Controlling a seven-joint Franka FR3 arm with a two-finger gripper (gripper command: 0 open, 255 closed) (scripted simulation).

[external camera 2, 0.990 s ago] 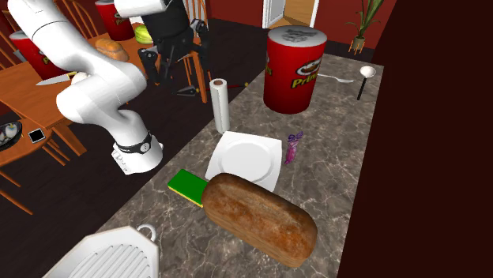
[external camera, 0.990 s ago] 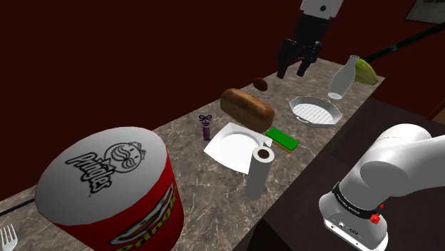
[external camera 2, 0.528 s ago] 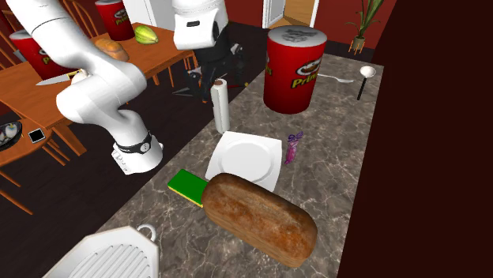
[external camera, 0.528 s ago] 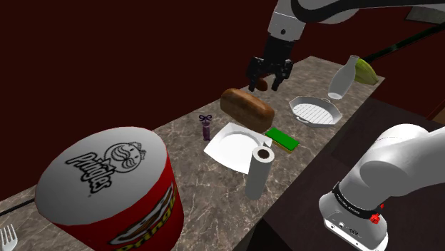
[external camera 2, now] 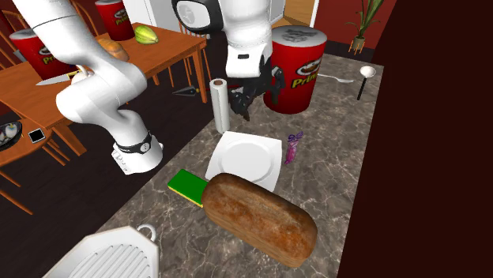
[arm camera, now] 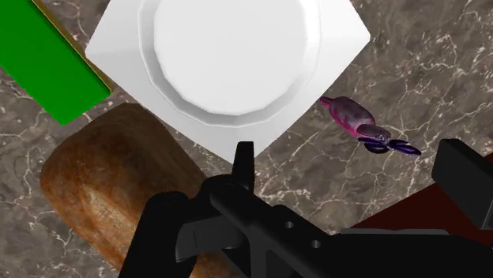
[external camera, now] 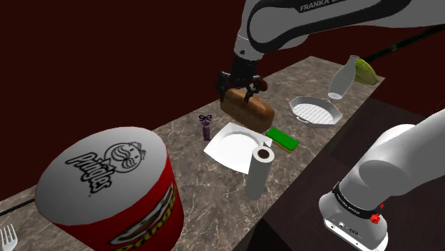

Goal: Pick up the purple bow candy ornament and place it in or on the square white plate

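Observation:
The purple bow candy ornament (external camera: pixel 206 127) (external camera 2: pixel 294 147) (arm camera: pixel 355 120) rests on the marble counter just beside the square white plate (external camera: pixel 218 150) (external camera 2: pixel 223 144) (arm camera: pixel 118 41), on the wall side. Nothing lies on the plate. My black gripper (external camera: pixel 237 88) (external camera 2: pixel 257 96) (arm camera: pixel 354 159) hangs open in the air above the counter, over the brown bread loaf (external camera: pixel 249 108) (external camera 2: pixel 261 217) (arm camera: pixel 103 185) and near the plate's edge. In the wrist view the ornament lies below the gap between the fingers, untouched and some way beneath them.
A green sponge (external camera: pixel 282 138) (external camera 2: pixel 187 187) lies by the plate and loaf. A paper towel roll (external camera: pixel 258 171) (external camera 2: pixel 220 104) stands at the counter's front edge. A big red Pringles can (external camera: pixel 114 189) (external camera 2: pixel 295 67) stands further along, and a ribbed white dish (external camera: pixel 314 110) and white bottle (external camera: pixel 342 77) sit beyond the loaf.
The arm has swung toward the shoulder view's left and come lower, from above the ribbed dish to over the loaf and plate. Nothing on the counter has moved.

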